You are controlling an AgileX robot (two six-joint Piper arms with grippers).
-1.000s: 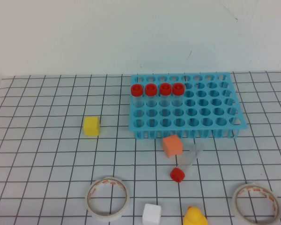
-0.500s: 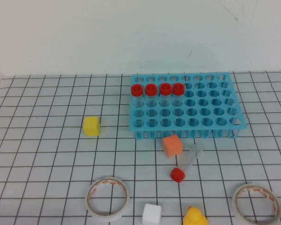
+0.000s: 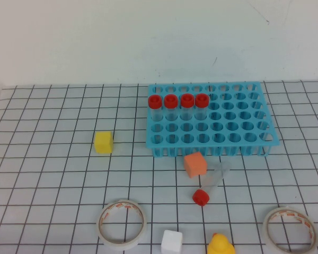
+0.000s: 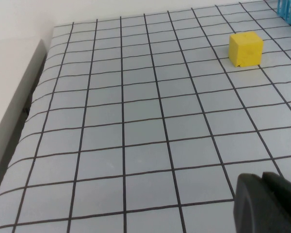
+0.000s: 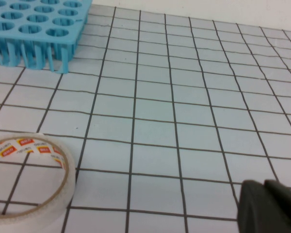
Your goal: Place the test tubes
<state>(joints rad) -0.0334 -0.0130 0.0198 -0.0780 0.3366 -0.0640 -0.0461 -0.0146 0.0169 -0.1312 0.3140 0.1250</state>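
A blue test tube rack (image 3: 212, 119) stands at the back of the gridded table, with several red-capped tubes (image 3: 178, 100) upright in its second row. One clear tube with a red cap (image 3: 201, 197) lies on the table in front of the rack, its body (image 3: 214, 174) pointing toward the rack beside an orange cube (image 3: 195, 164). Neither arm shows in the high view. My left gripper (image 4: 263, 180) is shut over bare grid, well short of a yellow cube (image 4: 246, 48). My right gripper (image 5: 264, 187) is shut and holds nothing, away from the rack's corner (image 5: 39, 29).
Two tape rolls lie near the front, one left (image 3: 122, 223) and one right (image 3: 290, 228), the latter also in the right wrist view as a tape roll (image 5: 24, 174). A white cube (image 3: 171, 241) and a yellow duck (image 3: 220, 244) sit at the front edge. The yellow cube (image 3: 103, 142) is left of the rack.
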